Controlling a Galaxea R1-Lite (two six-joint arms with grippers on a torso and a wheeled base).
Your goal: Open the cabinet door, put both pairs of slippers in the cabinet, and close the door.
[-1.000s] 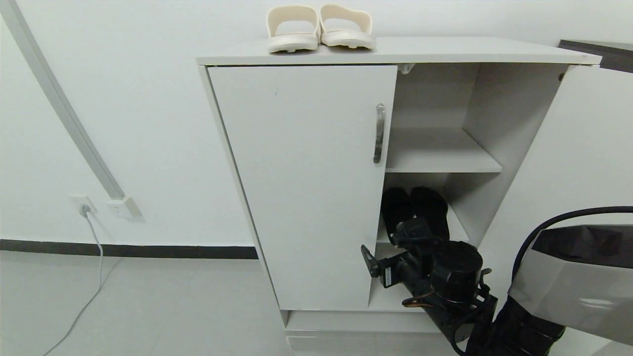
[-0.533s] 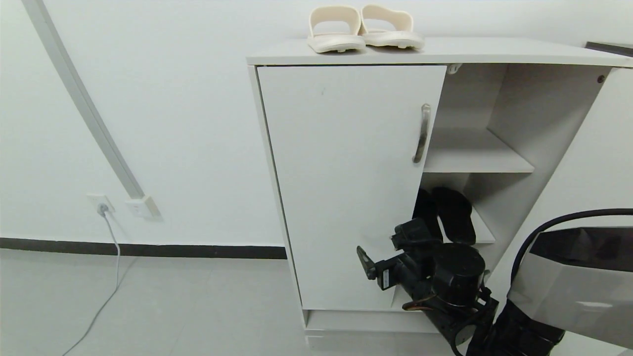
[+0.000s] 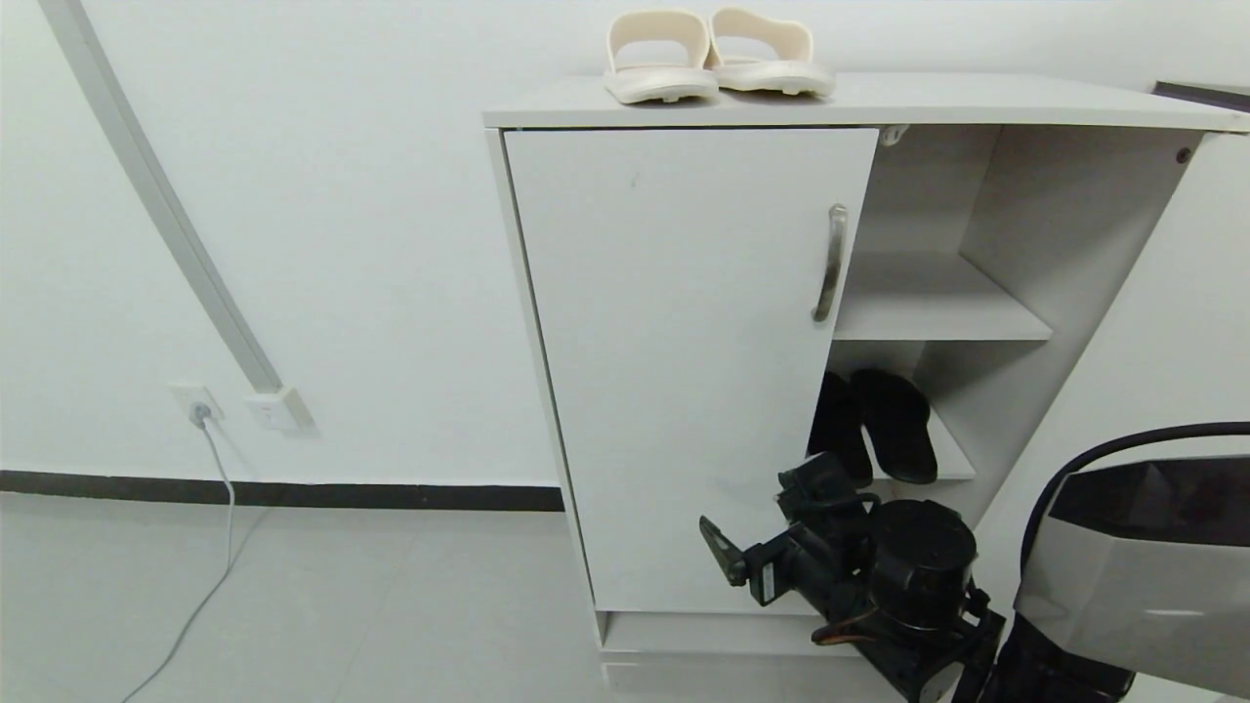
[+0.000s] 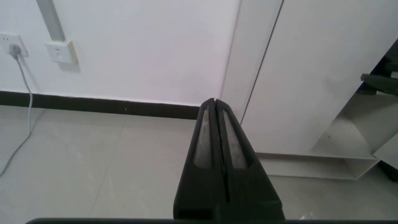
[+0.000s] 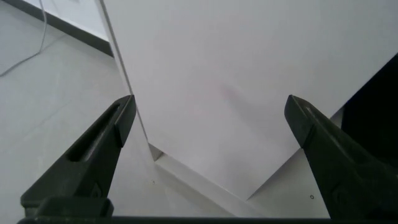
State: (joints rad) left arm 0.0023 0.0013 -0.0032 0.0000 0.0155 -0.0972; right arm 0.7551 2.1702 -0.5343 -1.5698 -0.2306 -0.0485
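What matters for the next move is height. The cream pair of slippers (image 3: 718,54) sits on the cabinet's top (image 3: 977,98), close to its front edge and above the closed left door (image 3: 684,371). My right gripper (image 3: 757,516) hangs far below, near that door's bottom edge. From those jaws the pair lies almost straight up and a little further in. The two cream slippers lie side by side and touching, long axes running front to back, so I judge a grasp from the front edge to be the natural one.

The right gripper (image 5: 211,106) has its jaws spread wide with nothing between them, facing the lower part of the closed door. The left gripper (image 4: 215,109) has its jaws pressed together on nothing. It is low, off to the cabinet's left, aimed at the floor and wall. I judge the right arm the nearer of the two, being right in front of the cabinet.

By my count there are two pairs, four slippers in all: two cream ones on top and two black ones. The black pair of slippers (image 3: 874,425) is already inside on the lower shelf (image 3: 952,459), lying lengthwise front to back. There are two doors: the left is closed, with one handle (image 3: 830,262) showing, and the right door (image 3: 1152,322) is swung open. Two shelves show inside, an upper shelf (image 3: 937,303) and the lower one.
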